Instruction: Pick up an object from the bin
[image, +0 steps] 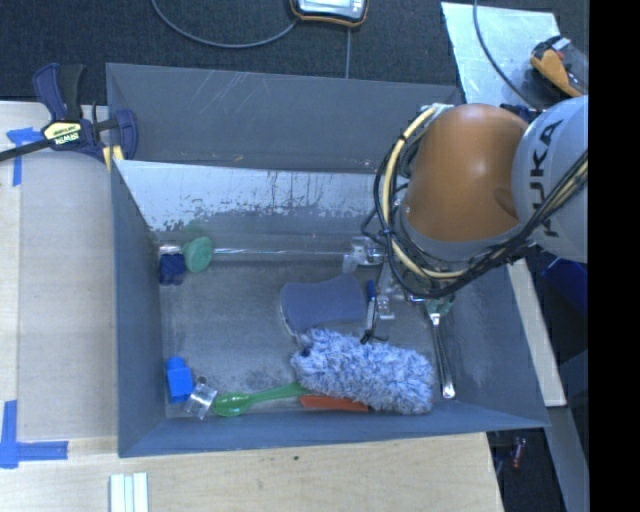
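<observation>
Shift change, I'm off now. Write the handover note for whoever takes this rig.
End effector: low in the bin, right of middle, above where the blue-grey pad meets the fluffy blue-and-white duster. I can't tell whether it is open or shut, and I see nothing held.
Other things: a green utensil and an orange piece lie along the front wall, a blue block sits front-left, and a green cap sits back-left.
Done: the arm is down in the bin.
Left: grasp one thing and lift it out.
</observation>
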